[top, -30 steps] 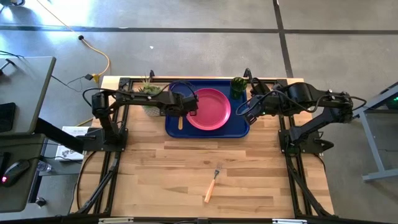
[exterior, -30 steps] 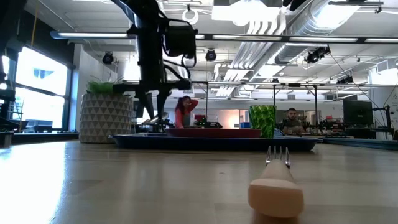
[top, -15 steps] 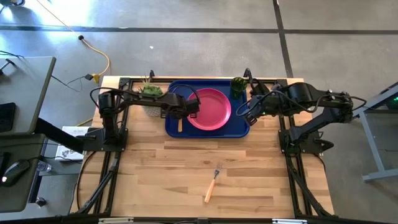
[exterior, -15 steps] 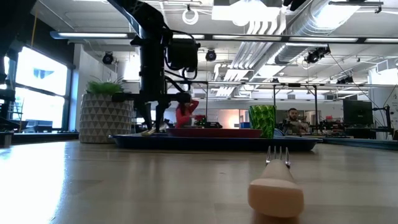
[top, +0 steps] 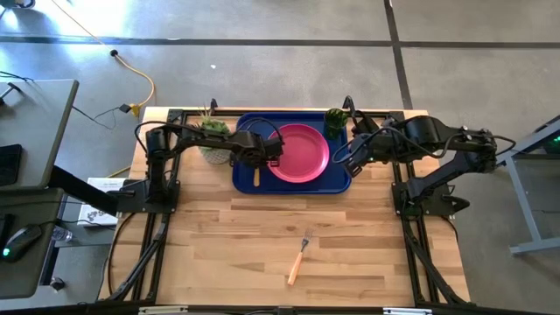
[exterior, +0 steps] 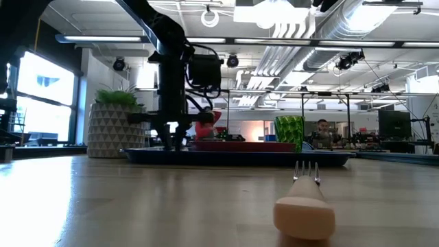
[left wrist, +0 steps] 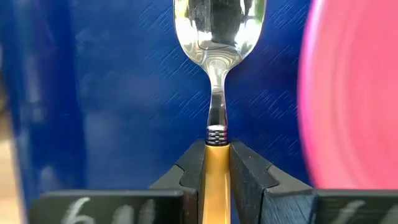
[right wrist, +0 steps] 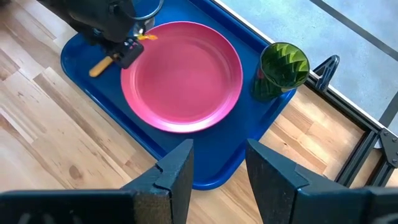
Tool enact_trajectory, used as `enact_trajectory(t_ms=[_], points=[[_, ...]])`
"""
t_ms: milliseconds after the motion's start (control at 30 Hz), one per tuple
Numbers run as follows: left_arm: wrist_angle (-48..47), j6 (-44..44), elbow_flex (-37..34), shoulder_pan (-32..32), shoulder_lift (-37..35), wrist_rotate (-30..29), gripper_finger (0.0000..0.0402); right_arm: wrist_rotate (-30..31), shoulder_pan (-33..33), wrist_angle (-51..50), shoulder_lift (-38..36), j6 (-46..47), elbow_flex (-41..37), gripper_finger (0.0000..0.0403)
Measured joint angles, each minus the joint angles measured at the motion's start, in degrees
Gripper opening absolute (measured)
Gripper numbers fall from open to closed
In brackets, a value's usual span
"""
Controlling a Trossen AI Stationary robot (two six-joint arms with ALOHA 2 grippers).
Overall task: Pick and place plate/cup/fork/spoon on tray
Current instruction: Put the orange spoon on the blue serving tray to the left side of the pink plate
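The dark blue tray (top: pixel 293 179) lies at the table's far middle. The pink-red plate (top: pixel 299 153) lies flat on it, and the green cup (top: pixel 335 120) stands in its far right corner. My left gripper (top: pixel 258 150) is low over the tray's left part, beside the plate, shut on the orange-handled spoon (left wrist: pixel 219 37). The spoon's bowl points toward the far edge. My right gripper (top: pixel 343 162) hangs open and empty at the tray's right edge. The fork (top: pixel 298 258) lies on the bare wood near the front. My left gripper pinches the spoon's orange handle (left wrist: pixel 216 163) between its two fingers (left wrist: pixel 246 177), just behind the ringed collar at the neck. The fingers point down and lie across the spoon. The spoon lies level, its free handle end (top: pixel 255 173) sticking out toward the near edge. I cannot tell whether it touches the tray floor.
A white patterned plant pot (top: pixel 210 133) stands just left of the tray at the far edge. The wood between the tray and the fork is bare. People sit in the room beyond the table (exterior: pixel 322 134).
My left gripper has gone down toward the tray floor with the spoon, staying shut on it. The spoon stays level.
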Motion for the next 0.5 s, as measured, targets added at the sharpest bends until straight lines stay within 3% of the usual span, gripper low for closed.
enact_trajectory(t_ms=[500], points=[[0.52, 0.46, 0.01, 0.46, -0.13, -1.16, 0.005, -0.12, 0.0, 0.0, -0.01, 0.0, 0.0, 0.0138]])
